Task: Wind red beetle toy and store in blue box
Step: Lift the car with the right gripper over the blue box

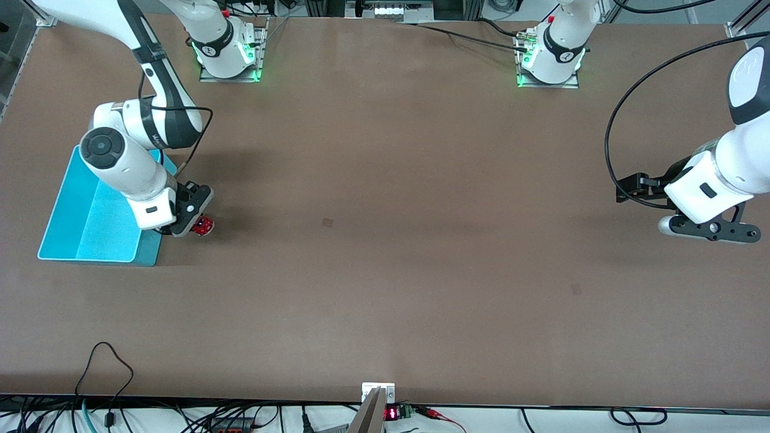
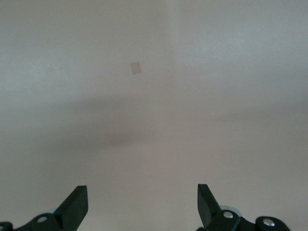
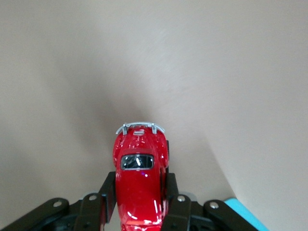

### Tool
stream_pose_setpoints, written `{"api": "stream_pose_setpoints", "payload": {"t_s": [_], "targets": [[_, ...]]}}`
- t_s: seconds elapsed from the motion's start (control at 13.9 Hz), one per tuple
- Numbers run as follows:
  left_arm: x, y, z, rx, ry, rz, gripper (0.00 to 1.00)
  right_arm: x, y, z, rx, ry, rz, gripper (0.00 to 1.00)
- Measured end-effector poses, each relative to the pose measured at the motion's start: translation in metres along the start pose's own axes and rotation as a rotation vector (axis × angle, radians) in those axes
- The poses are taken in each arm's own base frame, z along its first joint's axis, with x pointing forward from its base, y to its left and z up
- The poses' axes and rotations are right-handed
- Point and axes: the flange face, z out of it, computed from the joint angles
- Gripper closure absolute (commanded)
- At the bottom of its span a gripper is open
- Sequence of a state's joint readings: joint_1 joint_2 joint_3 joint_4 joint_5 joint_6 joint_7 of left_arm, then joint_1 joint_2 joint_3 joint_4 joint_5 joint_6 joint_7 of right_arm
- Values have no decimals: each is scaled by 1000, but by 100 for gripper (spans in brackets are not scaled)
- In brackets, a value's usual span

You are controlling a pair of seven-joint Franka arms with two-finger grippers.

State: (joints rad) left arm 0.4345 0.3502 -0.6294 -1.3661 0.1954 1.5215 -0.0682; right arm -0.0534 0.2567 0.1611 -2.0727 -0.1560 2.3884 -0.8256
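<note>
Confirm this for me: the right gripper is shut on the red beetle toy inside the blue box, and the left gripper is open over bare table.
Not inside. The right gripper is shut on the red beetle toy beside the blue box, over the table, as the front view shows. The left gripper is indeed open over bare table.

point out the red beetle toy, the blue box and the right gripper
glossy red beetle toy car (image 3: 139, 185), right wrist view, on its roof
open cyan-blue plastic box (image 1: 90, 225), front view, on its bare floor
right gripper (image 3: 140, 192), right wrist view, midway between its fingers, shut on the car
</note>
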Motion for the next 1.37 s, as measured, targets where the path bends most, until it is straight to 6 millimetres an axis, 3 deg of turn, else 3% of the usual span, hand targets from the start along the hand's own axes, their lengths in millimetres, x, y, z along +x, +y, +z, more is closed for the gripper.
{"api": "stream_pose_setpoints", "payload": {"t_s": [0.14, 0.29, 0.58, 0.79, 1.08, 1.37], "targets": [[0, 0, 0, 0, 0, 0, 0, 0, 10, -25, -13, 31, 136, 99], [0, -1, 0, 0, 0, -1, 0, -16, 22, -37, -19, 30, 303, 100], [0, -2, 0, 0, 0, -3, 0, -79, 51, -55, -9, -28, 650, 99], [0, -2, 0, 0, 0, -2, 0, -126, 68, -67, -1, -65, 811, 99], [0, -2, 0, 0, 1, -3, 0, -184, 83, -59, 17, -120, 980, 99], [0, -2, 0, 1, 1, -3, 0, -218, 81, -25, 59, -189, 1087, 99]]}}
